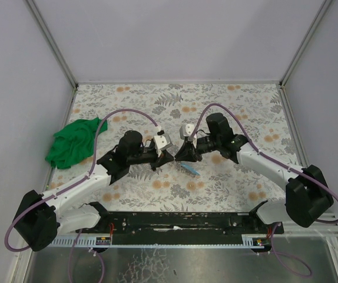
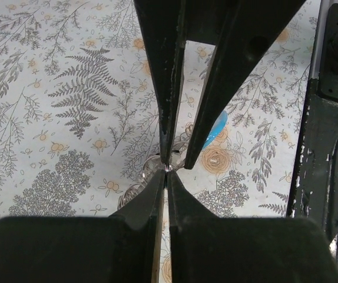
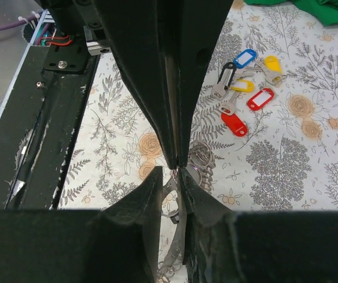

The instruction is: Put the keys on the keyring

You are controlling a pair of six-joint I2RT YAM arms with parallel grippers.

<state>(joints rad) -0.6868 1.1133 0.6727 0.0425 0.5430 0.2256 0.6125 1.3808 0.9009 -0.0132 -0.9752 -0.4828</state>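
My two grippers meet tip to tip above the middle of the table. The left gripper (image 1: 170, 157) (image 2: 167, 171) is shut, pinching a thin shiny wire of the keyring (image 2: 150, 164), whose metal coils (image 3: 202, 155) hang just beside the tips. A light-blue part of the keyring (image 2: 216, 131) (image 1: 191, 170) shows below and behind. The right gripper (image 1: 181, 155) (image 3: 170, 171) faces it with its fingers a little apart and a grey metal piece (image 3: 184, 197) in the gap. Several keys lie loose on the table with red (image 3: 234, 124), blue (image 3: 245, 58), yellow (image 3: 272, 63) and black (image 3: 227, 74) tags.
A green cloth (image 1: 72, 141) lies bunched at the left side of the floral table (image 1: 234, 100). A black rail (image 1: 181, 221) with the arm bases runs along the near edge. Purple cables (image 1: 128, 112) loop over both arms. Grey walls close in the table.
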